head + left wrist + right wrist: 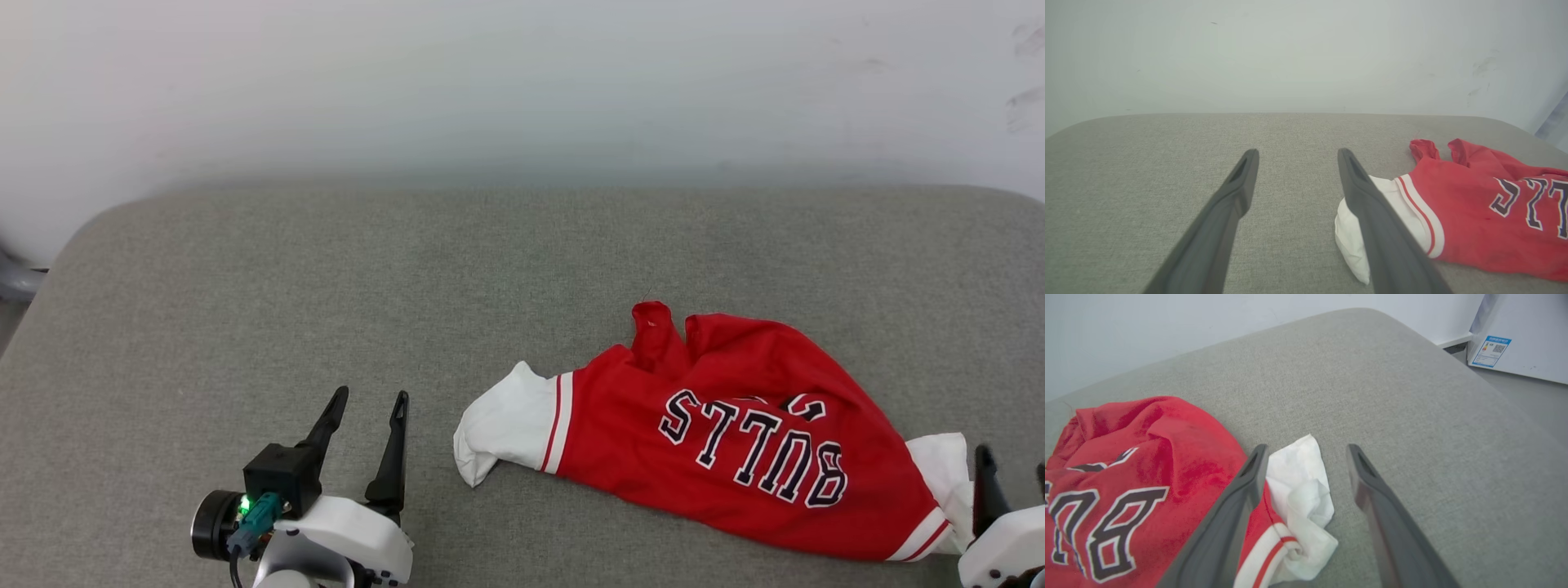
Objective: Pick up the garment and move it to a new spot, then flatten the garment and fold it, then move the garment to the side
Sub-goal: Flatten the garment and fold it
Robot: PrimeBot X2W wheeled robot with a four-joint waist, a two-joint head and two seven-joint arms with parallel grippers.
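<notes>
While the left gripper (pixel 369 400) hovers over bare grey fabric at the near left of the tabletop (pixel 245 286), its fingers are spread wide and grasp nothing. In the left wrist view the same gripper (pixel 1297 153) looks along the surface, with one white sleeve (pixel 1392 196) just beside its right-hand finger.

Further right lies the garment (pixel 735 441), a red jersey resting on the near right part of the tabletop. It is crumpled rather than spread: the red body is humped and creased, the "BULLS" lettering (pixel 751 445) reads upside down from the head view, and a bunched red flap (pixel 653 322) sticks out toward the wall.

At the far right, the second white sleeve (pixel 1302 490) is wadded up near the tabletop's near edge. The right gripper (pixel 1307 448) sits over it with fingers released and parted. That sleeve shows between them but is not pinched. In the head view this gripper (pixel 1012 469) shows at the lower right corner.

Judging by this, the garment is set down and flattening is the step in hand. The next move likely calls for each gripper to take the sleeve or edge nearest it and draw the cloth outward, lightly, since the fabric rumples easily.
</notes>
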